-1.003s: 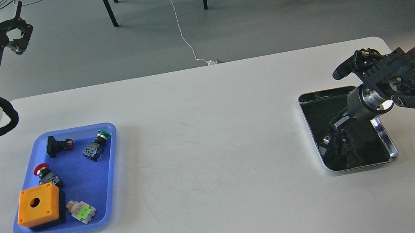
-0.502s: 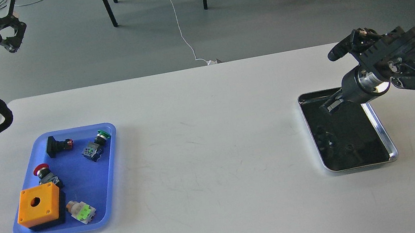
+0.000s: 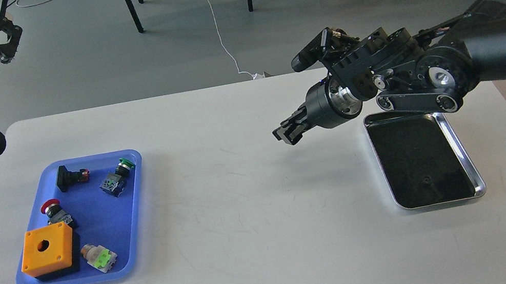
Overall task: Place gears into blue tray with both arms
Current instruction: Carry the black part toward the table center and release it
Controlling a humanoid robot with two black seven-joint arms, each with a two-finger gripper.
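Observation:
The blue tray (image 3: 139,219) lies at the table's left and holds several push-button switches and an orange box. My right gripper (image 3: 285,134) hovers above the bare table between the two trays, pointing left. Its fingers are pressed together on a tiny gear that hardly shows against the black tips. One gear (image 3: 425,180) lies in the silver tray (image 3: 462,146) at the right, near its front edge. My left gripper (image 3: 7,38) is raised off the table's far left corner, well above and behind the blue tray. Its fingers are spread and hold nothing.
In the blue tray, the orange box with a hole (image 3: 47,249) fills the front left corner. Switches sit at the back and front right, with bare blue floor in the middle. Chair and table legs stand on the floor beyond the table.
My right gripper rose out of the silver tray and swung left over the table's middle, fingers closed. The left arm drifted slightly up and left.

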